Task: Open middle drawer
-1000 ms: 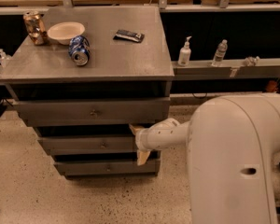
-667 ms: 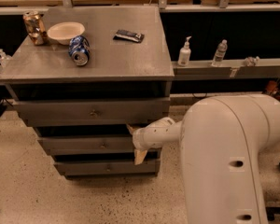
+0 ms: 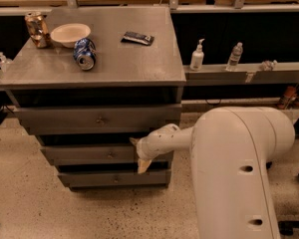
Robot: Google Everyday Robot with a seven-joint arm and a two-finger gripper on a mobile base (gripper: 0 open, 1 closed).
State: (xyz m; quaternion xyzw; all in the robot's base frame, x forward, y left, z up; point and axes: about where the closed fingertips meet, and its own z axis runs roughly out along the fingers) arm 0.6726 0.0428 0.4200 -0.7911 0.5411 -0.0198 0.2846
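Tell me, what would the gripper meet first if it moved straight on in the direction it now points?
Most likely the front of the middle drawer, right of its knob. The gripper, fingers spread, points at it from close by, though depth is unclear.

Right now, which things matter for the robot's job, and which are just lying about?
Job: middle drawer; claw, open, at that drawer's front, near its right end.
Lying about: bowl, blue can, brown can, dark packet, pump bottle.
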